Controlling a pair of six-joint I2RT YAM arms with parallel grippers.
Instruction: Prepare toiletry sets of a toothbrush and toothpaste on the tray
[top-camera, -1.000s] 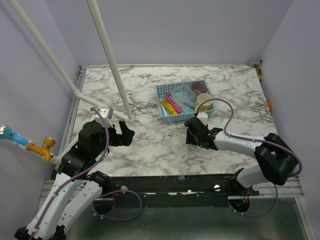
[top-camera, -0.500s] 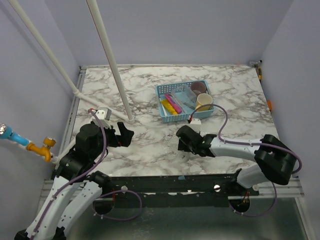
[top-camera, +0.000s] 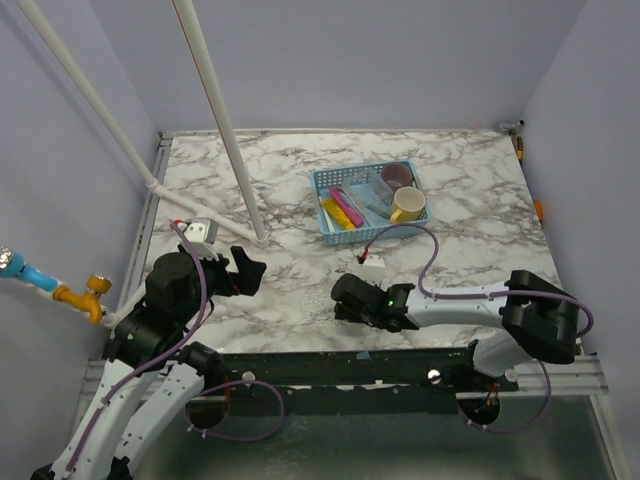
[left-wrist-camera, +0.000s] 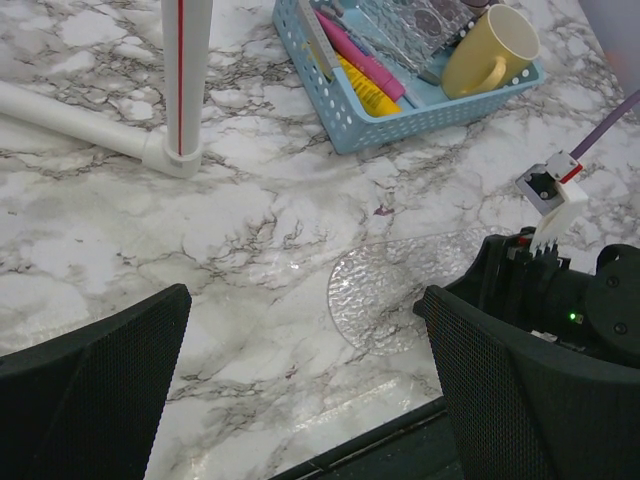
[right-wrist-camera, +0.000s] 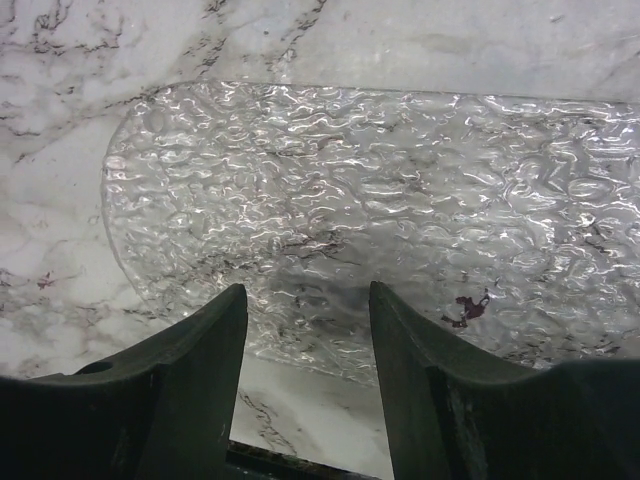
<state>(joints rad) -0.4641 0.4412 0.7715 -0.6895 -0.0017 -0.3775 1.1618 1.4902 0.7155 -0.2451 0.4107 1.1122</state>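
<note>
Grippers hang empty on both sides as I line up the toiletry job from my remote desk. Far left, well apart from the blue basket (left-wrist-camera: 420, 113), the left gripper (top-camera: 250, 268) hangs over bare marble with its fingers spread wide and nothing between them. I judge it is parked there to leave the middle free. On the near side of the basket lies the clear, dimpled tray (right-wrist-camera: 380, 190), flat on the marble table (top-camera: 470, 180) and with nothing on it that I can see. The right gripper (right-wrist-camera: 305, 300) sits low over the tray's near edge, fingers parted and carrying nothing. I read that as a released tool with no set begun.

Everything the task needs is inside the basket. The grey brush (left-wrist-camera: 316, 35) lies along its left wall. The pink tube (left-wrist-camera: 360, 58) and the yellow tube (left-wrist-camera: 375, 95) lie side by side next to it. I cannot pick the pale blue brush out from the basket's floor. The translucent purple mug (top-camera: 397, 176) and the yellow mug (left-wrist-camera: 490, 50) crowd the basket's right end. That probably makes the left half the easier reach.
</note>
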